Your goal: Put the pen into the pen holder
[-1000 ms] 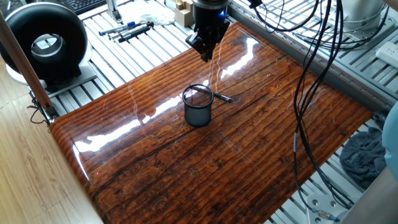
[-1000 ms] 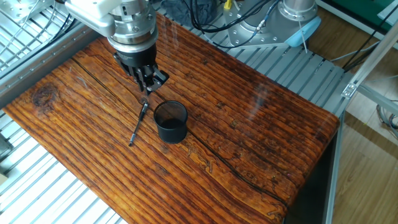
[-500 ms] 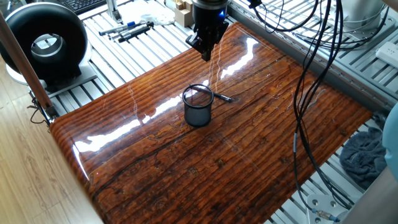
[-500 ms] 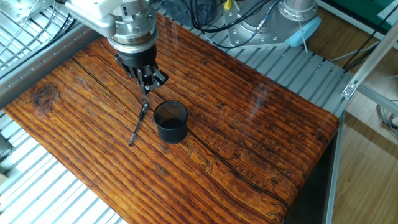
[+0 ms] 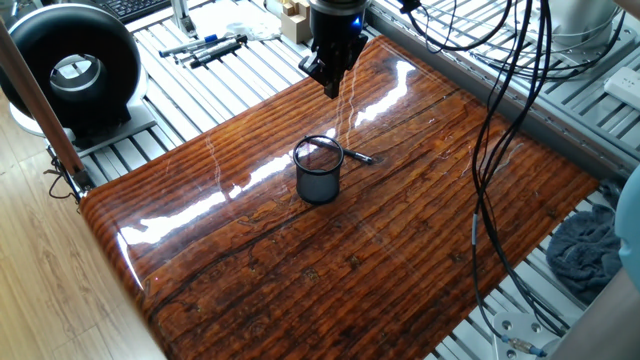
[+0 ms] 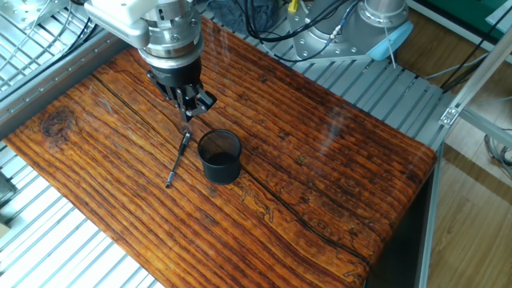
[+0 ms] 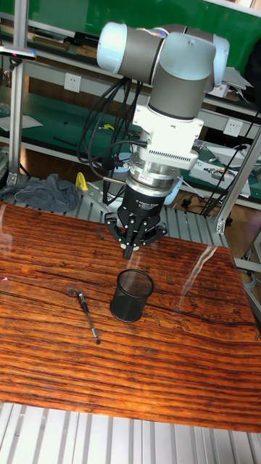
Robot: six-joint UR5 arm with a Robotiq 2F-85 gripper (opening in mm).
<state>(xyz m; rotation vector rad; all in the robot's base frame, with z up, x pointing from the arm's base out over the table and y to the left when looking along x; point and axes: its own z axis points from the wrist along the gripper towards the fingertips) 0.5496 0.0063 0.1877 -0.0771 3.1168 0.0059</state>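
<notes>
The thin black pen lies flat on the wooden table, just beside the mesh pen holder, which stands upright near the table's middle. In one fixed view only the pen's end shows past the pen holder. The tall fixed view shows the pen to the left of the pen holder. My gripper hangs pointing down above the table, over the pen's far end and behind the holder, also seen in the other views. Its fingers are together with nothing between them.
A big black round fan stands off the table's left corner. Several markers lie on the slatted bench behind. Cables hang over the table's right side. A grey cloth lies off the right edge.
</notes>
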